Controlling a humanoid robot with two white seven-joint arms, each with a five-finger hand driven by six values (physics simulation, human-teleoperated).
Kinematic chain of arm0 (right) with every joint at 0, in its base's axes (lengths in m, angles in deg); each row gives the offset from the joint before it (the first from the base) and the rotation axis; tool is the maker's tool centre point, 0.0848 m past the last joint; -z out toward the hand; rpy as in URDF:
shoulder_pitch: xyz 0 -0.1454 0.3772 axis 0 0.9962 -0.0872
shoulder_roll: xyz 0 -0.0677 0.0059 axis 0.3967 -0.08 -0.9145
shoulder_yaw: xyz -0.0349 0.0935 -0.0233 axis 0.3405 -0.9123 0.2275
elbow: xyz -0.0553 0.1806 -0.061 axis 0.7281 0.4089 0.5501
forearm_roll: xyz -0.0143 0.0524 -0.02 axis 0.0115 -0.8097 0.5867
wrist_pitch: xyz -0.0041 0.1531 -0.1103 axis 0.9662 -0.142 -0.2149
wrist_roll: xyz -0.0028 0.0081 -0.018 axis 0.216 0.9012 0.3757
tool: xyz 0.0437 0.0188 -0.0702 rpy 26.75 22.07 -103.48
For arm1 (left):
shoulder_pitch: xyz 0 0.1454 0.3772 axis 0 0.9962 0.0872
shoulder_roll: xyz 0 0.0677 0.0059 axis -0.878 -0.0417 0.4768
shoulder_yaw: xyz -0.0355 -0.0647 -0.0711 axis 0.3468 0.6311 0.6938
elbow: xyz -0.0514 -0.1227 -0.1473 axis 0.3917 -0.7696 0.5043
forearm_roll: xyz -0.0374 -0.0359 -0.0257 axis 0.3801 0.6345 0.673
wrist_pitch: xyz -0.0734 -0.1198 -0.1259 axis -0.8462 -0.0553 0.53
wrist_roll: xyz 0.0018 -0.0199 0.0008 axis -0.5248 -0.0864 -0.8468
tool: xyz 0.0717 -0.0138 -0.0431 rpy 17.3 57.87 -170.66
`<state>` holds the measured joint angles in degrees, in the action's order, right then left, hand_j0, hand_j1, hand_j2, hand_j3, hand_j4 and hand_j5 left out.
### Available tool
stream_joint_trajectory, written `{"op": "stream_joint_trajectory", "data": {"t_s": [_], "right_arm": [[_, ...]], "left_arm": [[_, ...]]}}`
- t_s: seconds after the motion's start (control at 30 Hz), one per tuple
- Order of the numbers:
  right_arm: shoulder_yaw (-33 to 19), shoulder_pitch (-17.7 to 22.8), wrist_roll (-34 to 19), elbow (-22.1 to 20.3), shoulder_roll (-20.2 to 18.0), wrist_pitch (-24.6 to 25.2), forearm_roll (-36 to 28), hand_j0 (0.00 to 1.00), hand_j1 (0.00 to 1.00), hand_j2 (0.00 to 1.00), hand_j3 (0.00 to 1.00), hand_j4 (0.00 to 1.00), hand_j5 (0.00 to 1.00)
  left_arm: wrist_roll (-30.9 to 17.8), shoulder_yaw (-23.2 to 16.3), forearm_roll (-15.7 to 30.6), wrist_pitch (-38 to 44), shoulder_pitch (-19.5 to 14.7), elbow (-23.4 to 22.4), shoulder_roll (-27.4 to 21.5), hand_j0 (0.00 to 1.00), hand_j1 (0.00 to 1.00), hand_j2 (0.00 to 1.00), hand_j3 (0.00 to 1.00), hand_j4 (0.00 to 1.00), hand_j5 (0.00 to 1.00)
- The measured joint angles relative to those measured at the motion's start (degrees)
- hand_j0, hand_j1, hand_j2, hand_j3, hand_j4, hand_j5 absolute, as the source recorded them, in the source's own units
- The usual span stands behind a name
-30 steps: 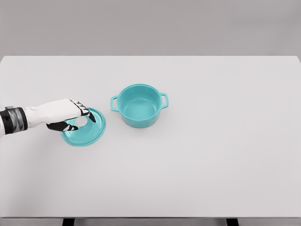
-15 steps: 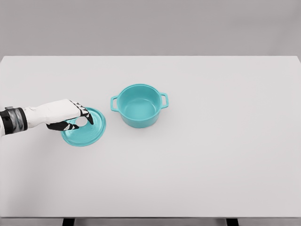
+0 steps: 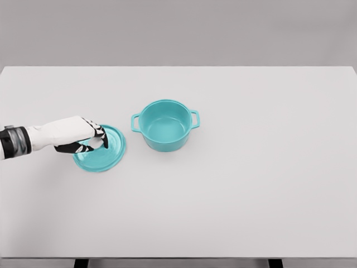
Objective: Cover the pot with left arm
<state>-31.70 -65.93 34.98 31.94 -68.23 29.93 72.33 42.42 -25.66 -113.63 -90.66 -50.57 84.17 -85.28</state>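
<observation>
A teal pot (image 3: pixel 165 125) with two side handles stands uncovered near the middle of the white table (image 3: pixel 251 184). Its teal lid (image 3: pixel 107 155) lies to the left of it, apart from the pot. My left hand (image 3: pixel 96 142) reaches in from the left edge and sits over the lid's middle, its fingers curled around the pale knob. The hand hides the lid's left upper part. The lid's right edge looks slightly raised off the table.
The fingers have closed tighter around the lid's knob. The lid has shifted slightly up and tilted; the pot has not moved.
</observation>
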Motion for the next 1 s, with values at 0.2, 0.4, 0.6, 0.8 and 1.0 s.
{"op": "stream_joint_trajectory", "data": {"t_s": [0.2, 0.4, 0.6, 0.8, 1.0], "right_arm": [[0.0, 0.0, 0.0, 0.0, 0.0, 0.0, 0.0, 1.00, 1.00, 1.00, 1.00, 1.00, 1.00], [0.0, 0.0, 0.0, 0.0, 0.0, 0.0, 0.0, 1.00, 1.00, 1.00, 1.00, 1.00, 1.00], [0.0, 0.0, 0.0, 0.0, 0.0, 0.0, 0.0, 1.00, 1.00, 1.00, 1.00, 1.00, 1.00], [0.0, 0.0, 0.0, 0.0, 0.0, 0.0, 0.0, 1.00, 1.00, 1.00, 1.00, 1.00, 1.00], [0.0, 0.0, 0.0, 0.0, 0.0, 0.0, 0.0, 1.00, 1.00, 1.00, 1.00, 1.00, 1.00]], "left_arm": [[0.0, 0.2, 0.5, 0.0, 0.0, 0.6, -0.3, 0.51, 0.51, 0.51, 0.51, 0.51, 0.51], [0.0, 0.4, 0.7, 0.0, -0.2, 2.2, -0.7, 0.51, 0.51, 0.51, 0.51, 0.51, 0.51], [0.0, 0.5, 0.7, 0.0, -0.6, 3.3, -0.9, 0.51, 0.51, 0.51, 0.51, 0.51, 0.51], [0.0, 0.5, 0.7, 0.0, -1.4, 4.7, -1.9, 0.51, 0.51, 0.51, 0.51, 0.51, 0.51], [0.0, 0.5, 0.7, 0.0, -2.2, 5.0, -2.2, 0.50, 0.50, 0.50, 0.50, 0.50, 0.50]]}}
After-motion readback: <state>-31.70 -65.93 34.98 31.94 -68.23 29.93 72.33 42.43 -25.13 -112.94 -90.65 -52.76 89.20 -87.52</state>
